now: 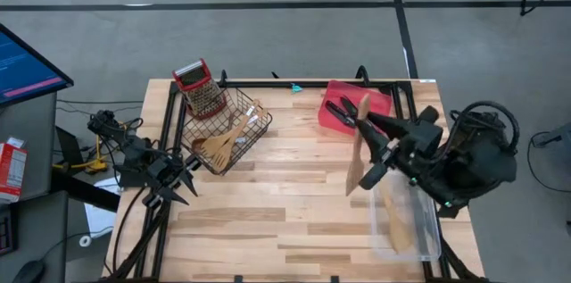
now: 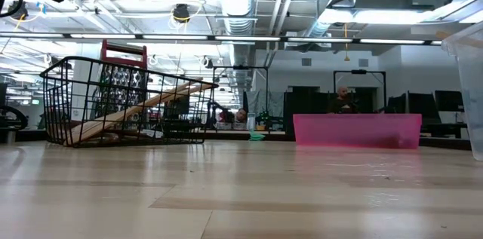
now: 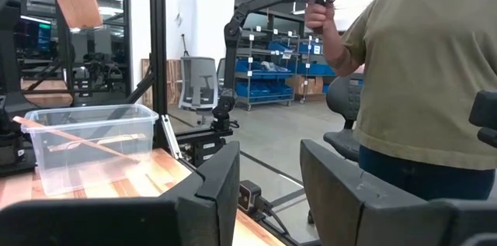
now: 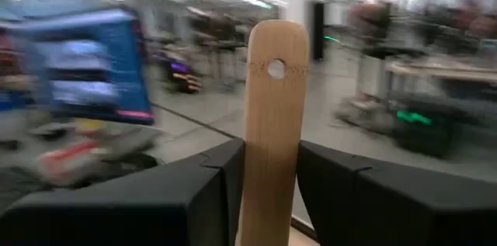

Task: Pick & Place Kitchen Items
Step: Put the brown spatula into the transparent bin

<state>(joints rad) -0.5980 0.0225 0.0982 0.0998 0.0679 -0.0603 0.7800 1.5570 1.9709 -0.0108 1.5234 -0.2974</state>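
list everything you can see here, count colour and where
wire basket: 1, black, tipped on the table's left half
grater: 1, red-handled, against the basket's far side
wooden utensils: at least 2, pale, inside the basket
red tray: 1, far edge, dark utensils on it
clear bin: 1, right near side, a wooden utensil inside
wooden spatula: 1, pale, held above the table
person: 1, olive shirt, on the table's near side
left gripper: left edge, empty
right gripper: shut on the spatula

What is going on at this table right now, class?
The right gripper holds a wooden spatula clamped between its fingers, lifted above the table between the red tray and the clear bin, which already holds one wooden utensil. More wooden utensils lie in the wire basket. The left gripper waits empty at the table's left edge.
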